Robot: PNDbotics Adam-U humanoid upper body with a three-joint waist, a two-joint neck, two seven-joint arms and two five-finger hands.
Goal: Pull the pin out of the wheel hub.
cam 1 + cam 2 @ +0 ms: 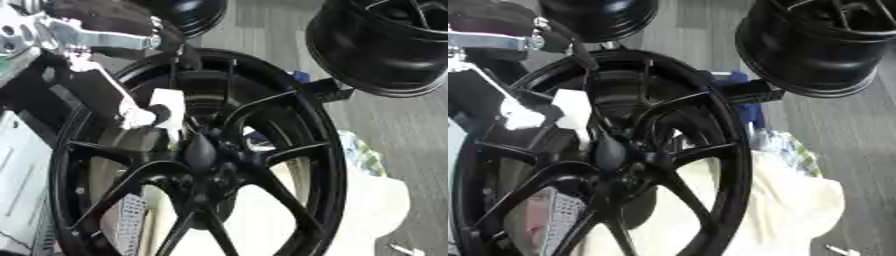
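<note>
Left eye view: a glossy black wheel [201, 160] with thin forked spokes fills the frame, lying flat. At its hub [203, 167] a smooth, dark, teardrop-shaped pin [199, 150] points upward. The left robot hand [162, 112] comes in from the upper left on a black and silver arm; its dark fingers curl beside a white block just above the pin, and I cannot tell whether they grip anything. A second black rim [381, 45] sits at the upper right.

Right eye view: pale crumpled cloth [798, 210] shows behind the spokes, over grey plank floor [868, 150]. The right robot hand does not show.
</note>
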